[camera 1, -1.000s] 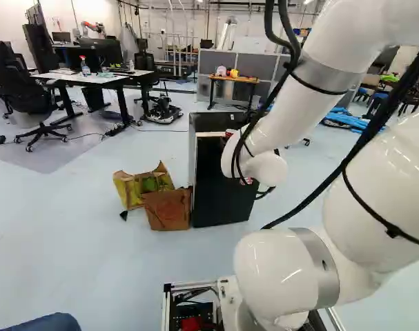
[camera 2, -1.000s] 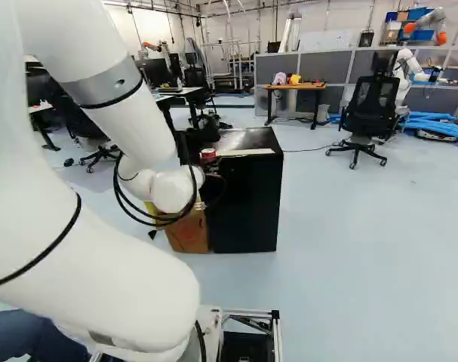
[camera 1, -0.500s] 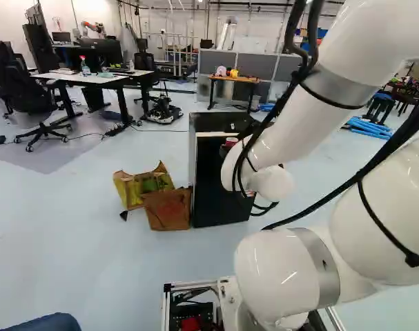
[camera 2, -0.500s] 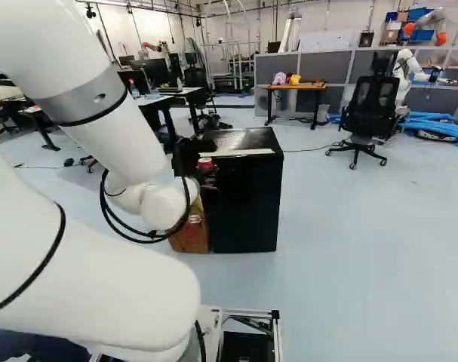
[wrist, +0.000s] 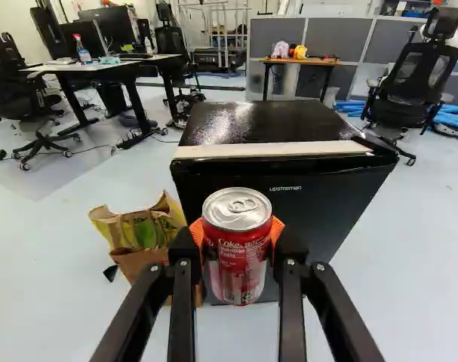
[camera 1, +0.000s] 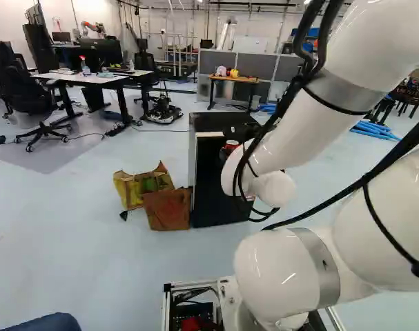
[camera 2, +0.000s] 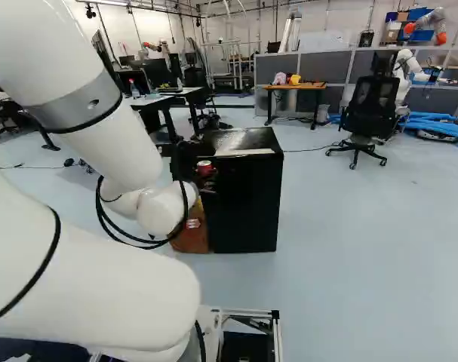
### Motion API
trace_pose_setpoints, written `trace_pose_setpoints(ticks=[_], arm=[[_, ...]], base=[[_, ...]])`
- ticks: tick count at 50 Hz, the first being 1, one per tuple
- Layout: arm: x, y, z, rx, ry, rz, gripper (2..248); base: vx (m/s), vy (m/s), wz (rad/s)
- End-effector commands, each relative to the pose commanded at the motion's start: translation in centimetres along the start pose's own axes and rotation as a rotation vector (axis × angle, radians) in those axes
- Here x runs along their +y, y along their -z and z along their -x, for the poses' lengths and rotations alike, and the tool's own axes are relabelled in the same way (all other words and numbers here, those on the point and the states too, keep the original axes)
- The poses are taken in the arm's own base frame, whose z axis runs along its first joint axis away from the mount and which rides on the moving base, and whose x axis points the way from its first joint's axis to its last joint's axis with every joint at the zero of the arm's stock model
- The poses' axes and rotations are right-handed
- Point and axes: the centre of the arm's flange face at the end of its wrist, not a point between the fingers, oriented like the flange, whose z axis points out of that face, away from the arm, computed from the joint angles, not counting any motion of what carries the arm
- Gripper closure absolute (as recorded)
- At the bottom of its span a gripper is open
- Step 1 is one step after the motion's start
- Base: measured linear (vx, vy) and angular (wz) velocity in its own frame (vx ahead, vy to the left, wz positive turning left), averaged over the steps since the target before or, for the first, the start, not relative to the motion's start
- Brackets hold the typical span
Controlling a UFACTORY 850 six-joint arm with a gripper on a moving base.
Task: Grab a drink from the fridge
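In the right base view my gripper (camera 2: pixel 205 173), dark against the fridge (camera 2: pixel 247 200), is partly hidden by my arm. The wrist view shows the gripper (wrist: pixel 238 240) shut on a red and silver drink can (wrist: pixel 236 260), an orange pad on either side. Upright and with its tab closed, the can is held in front of the black fridge (wrist: pixel 330 200), whose door looks closed. A pale strip runs along the fridge's top front edge. The can (camera 1: pixel 230 145) also shows beside my wrist in the left base view.
A brown paper bag (camera 1: pixel 168 209) and a yellow-green bag (camera 1: pixel 137 191) stand on the floor against the fridge's side. Farther back are a white desk (camera 1: pixel 92 77), a small wooden table (camera 2: pixel 295 87), an office chair (camera 2: pixel 368 113) and another robot (camera 2: pixel 404 72).
My arm has moved against its lowest joint, and the can, held in the gripper, now appears lower against the fridge in both base views. The base and the fridge have stayed put.
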Motion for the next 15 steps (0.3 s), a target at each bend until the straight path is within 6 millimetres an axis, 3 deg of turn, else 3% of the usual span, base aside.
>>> trace_pose_setpoints(ticks=[15], arm=[[0.00, 0.00, 0.00, 0.000, 0.000, 0.000, 150]], base=[[0.000, 0.000, 0.000]])
